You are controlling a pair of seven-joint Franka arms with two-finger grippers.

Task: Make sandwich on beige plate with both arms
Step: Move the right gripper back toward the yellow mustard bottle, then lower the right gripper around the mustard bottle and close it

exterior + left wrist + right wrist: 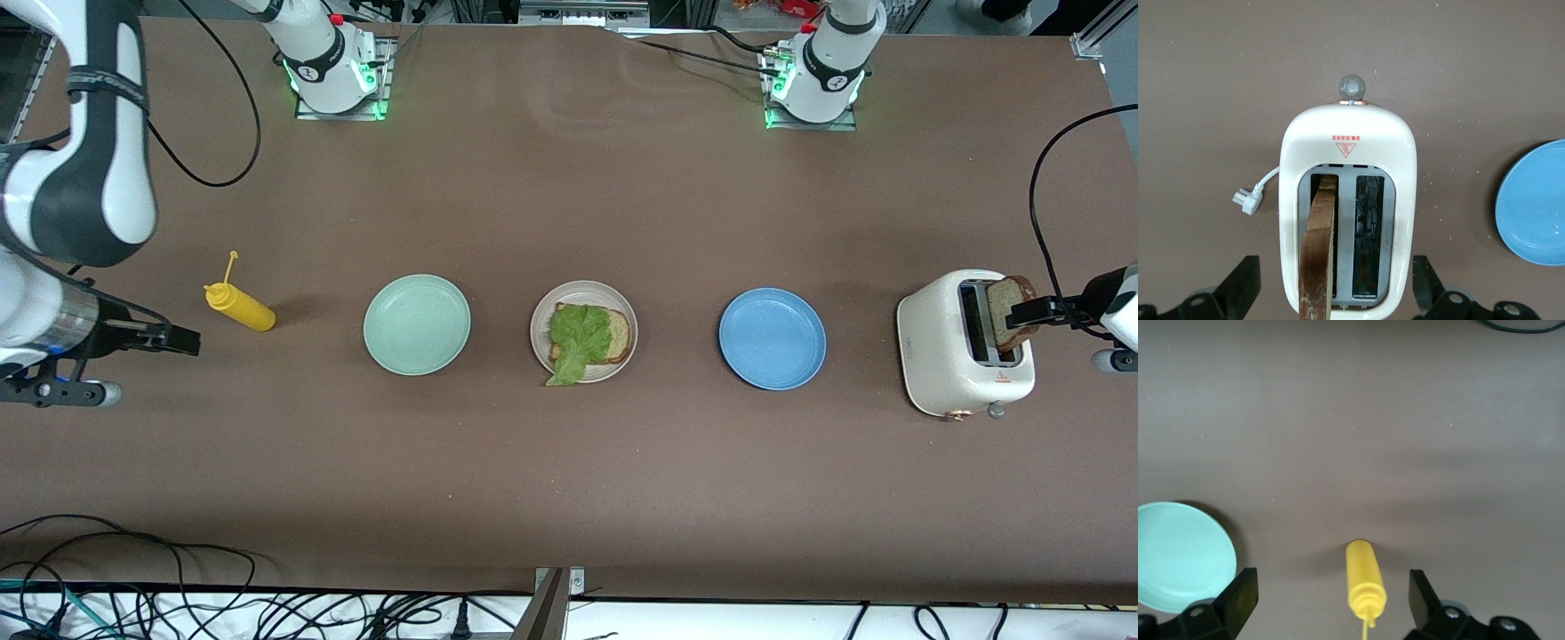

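So, starting at the right arm's end of the table: the right gripper [182, 340] moves with fingers spread wide and empty, over bare cloth by the yellow squeeze bottle [238, 305]. Next the mint-green plate [417, 324], then the beige plate [541, 342] at mid-table with one bread slice [615, 336] and the lettuce leaf [576, 336] draped over its rim (half a sandwich). Past the blue plate [772, 338], near the left arm's edge, the left gripper [1031, 310] sits over the toaster [960, 356], fingers wide in the wrist view, straddling the toast slice [1319, 257] that pokes from a slot. Fetching the top slice is the step; next comes closing, lifting straight.
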